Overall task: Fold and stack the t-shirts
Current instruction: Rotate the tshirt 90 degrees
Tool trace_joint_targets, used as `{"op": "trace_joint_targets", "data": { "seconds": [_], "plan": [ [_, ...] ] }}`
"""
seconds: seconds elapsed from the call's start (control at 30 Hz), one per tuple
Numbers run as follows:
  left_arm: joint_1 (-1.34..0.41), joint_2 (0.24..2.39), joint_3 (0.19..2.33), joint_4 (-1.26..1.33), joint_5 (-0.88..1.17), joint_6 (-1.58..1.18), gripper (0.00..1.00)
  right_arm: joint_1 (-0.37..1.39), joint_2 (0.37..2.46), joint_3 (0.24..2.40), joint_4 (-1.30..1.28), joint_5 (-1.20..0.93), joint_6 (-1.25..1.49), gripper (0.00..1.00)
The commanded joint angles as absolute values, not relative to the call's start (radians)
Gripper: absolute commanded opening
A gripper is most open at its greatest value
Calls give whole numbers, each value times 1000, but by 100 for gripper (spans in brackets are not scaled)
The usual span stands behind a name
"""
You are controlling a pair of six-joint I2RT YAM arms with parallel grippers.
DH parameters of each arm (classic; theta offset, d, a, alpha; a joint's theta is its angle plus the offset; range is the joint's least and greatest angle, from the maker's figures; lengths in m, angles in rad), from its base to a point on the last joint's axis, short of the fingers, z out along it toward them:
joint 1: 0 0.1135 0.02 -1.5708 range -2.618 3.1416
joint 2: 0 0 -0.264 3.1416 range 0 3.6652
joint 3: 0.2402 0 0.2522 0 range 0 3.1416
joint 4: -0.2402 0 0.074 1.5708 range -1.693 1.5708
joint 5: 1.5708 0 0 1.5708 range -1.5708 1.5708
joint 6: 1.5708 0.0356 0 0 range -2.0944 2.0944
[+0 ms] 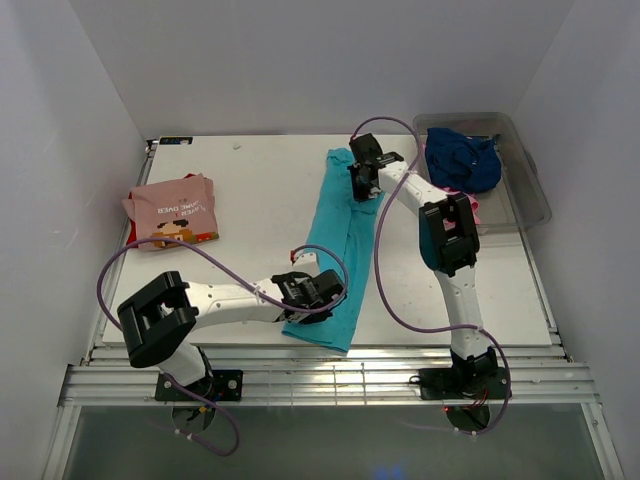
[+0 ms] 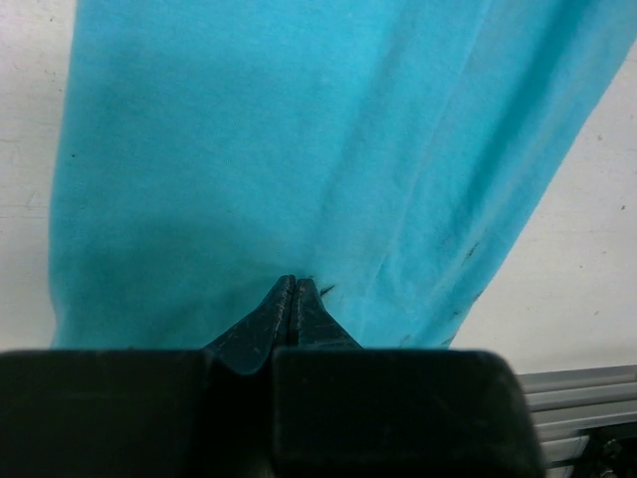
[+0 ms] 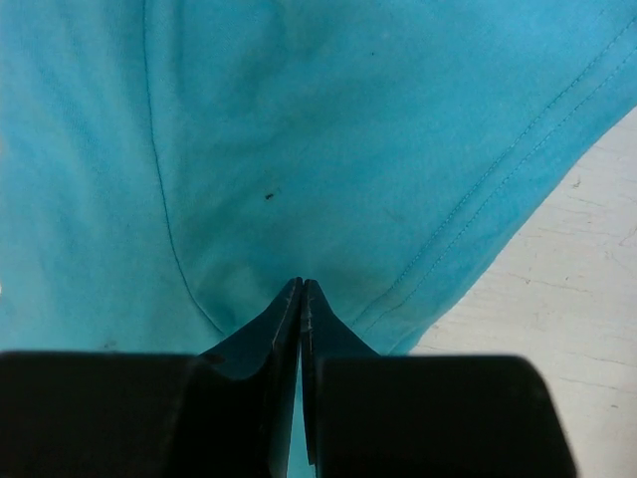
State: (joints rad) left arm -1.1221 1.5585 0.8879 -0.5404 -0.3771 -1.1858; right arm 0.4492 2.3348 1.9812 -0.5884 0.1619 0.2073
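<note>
White walls box in a pale table (image 1: 250, 200), and the biggest thing lying on it is the turquoise t-shirt (image 1: 340, 240). It's drawn out into a long narrow strip running from the far middle of the table down to the near edge, slightly slanted.

The left arm (image 1: 230, 300) reaches in from the left of that tee toward its near end. The right arm (image 1: 445, 230) stands to the right of it and bends over to its far end.

Off to the right of the turquoise tee, at the table's far corner, sits a clear grey tub (image 1: 530, 190) with a navy t-shirt (image 1: 465, 160) bunched up inside. A bit of bright pink t-shirt (image 1: 470, 208) pokes out just below the navy one, mostly hidden behind the right arm. Well to the left of the turquoise tee there's a folded salmon-pink t-shirt (image 1: 170, 208) with white lettering facing up.

The left gripper (image 2: 296, 284) has its fingers pressed tight together, with a tiny pucker of turquoise cloth right at the tips, so it looks pinched onto the tee near the bottom hem end. The right gripper (image 3: 302, 286) is the same: fingers closed with only a hairline gap, a sliver of turquoise showing between them, clamped onto the tee's far end next to a stitched seam.
</note>
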Motion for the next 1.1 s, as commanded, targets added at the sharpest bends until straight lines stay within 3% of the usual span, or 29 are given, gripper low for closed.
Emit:
{"op": "trace_joint_targets", "data": {
  "seconds": [0.0,0.7,0.93,1.0,1.07],
  "plan": [
    [-1131,1555,851,-511,-351,-1187,0,453,2370,2025,-603,153,226,8],
    [-1161,1687,890,-443,-271,-1128,0,442,2606,2329,-654,153,239,8],
    [-1161,1703,920,-479,-308,-1108,0,422,2589,2333,-566,103,245,8],
    [-1160,1680,940,-495,-350,-1089,0,422,2524,2263,-516,86,232,8],
    [-1161,1652,989,-515,-440,-1046,0,420,2392,2192,-404,100,204,14]
  ]
}}
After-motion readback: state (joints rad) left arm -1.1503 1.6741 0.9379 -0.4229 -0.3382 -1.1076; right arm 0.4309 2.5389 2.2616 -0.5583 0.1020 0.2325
